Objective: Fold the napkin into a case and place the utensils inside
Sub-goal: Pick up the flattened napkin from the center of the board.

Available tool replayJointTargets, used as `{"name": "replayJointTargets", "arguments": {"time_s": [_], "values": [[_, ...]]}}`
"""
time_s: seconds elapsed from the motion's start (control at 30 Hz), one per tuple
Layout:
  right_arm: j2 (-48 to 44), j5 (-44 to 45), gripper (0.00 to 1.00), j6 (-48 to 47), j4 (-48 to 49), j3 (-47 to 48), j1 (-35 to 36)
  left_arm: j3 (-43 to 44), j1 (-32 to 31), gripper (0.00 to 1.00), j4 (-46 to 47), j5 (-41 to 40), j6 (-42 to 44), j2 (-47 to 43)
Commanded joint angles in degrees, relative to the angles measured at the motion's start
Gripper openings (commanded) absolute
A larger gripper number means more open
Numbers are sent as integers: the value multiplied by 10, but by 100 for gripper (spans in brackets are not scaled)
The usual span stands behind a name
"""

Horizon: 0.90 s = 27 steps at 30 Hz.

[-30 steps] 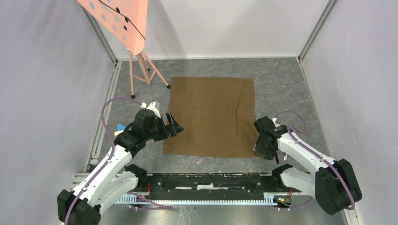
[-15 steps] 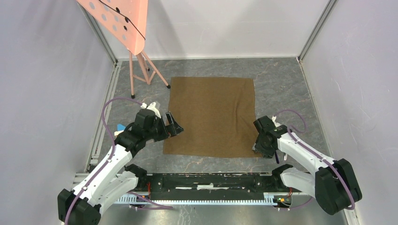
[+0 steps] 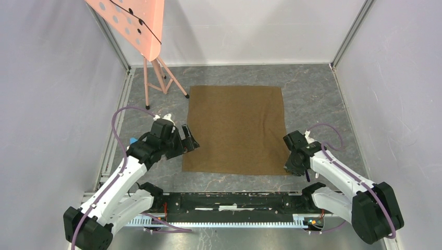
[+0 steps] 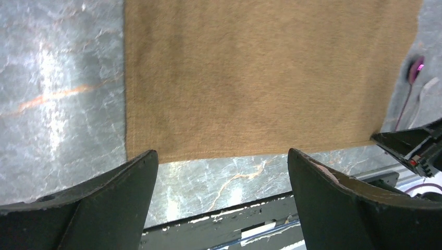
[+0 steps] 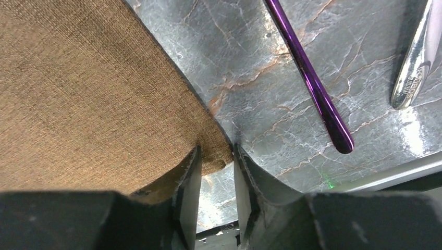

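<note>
The tan-brown napkin (image 3: 234, 130) lies flat and unfolded on the marbled table; no case shape shows. My left gripper (image 3: 191, 139) hovers wide open over the napkin's near-left corner, and the left wrist view shows that napkin (image 4: 260, 78) edge just beyond the gripper (image 4: 223, 153). My right gripper (image 3: 287, 167) is down at the near-right corner. In the right wrist view its jaws (image 5: 217, 148) stand a narrow gap apart with the napkin (image 5: 78, 94) corner between the tips. Both utensils lie right of it: a purple-handled one (image 5: 312, 78) and a silvery one (image 5: 417, 67).
A pink perforated board on a tripod stand (image 3: 138, 26) occupies the back-left corner. A small blue block (image 3: 133, 140) peeks out beside the left arm. A black rail (image 3: 234, 200) runs along the near edge, and grey walls enclose the table.
My right gripper's jaws have narrowed around the napkin's near-right corner. My left gripper has drawn slightly back and left, staying wide open.
</note>
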Motion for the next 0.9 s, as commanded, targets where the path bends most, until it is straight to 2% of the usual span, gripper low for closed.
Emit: {"name": "replayJointTargets", "arguments": {"time_s": [0.0, 0.03, 0.1, 0.13, 0.23, 0.33, 0.57, 0.7, 0.87], "values": [[21, 4, 29, 38, 14, -32, 0, 1, 2, 100, -50, -20, -67, 6], [20, 1, 25, 42, 15, -30, 0, -17, 1, 100, -45, -10, -98, 0], [11, -10, 11, 49, 28, -29, 1, -54, -4, 100, -32, 6, -148, -24], [6, -12, 0, 52, 34, -30, 1, -68, -13, 100, -32, -5, -168, -33], [-10, -11, 0, 60, 42, -38, 1, -64, -44, 100, -81, -78, -201, -34], [-22, -9, 0, 59, 45, -43, 0, -51, -65, 100, -109, -113, -231, -8], [-29, -14, 0, 40, 64, -51, 1, -49, -68, 91, -112, -137, -310, 66], [-45, -11, 0, 25, 78, -51, 1, -51, -70, 89, -101, -129, -354, 67], [-78, 4, 0, 18, 91, -51, 1, -40, -70, 98, -35, -132, -287, 75]]}}
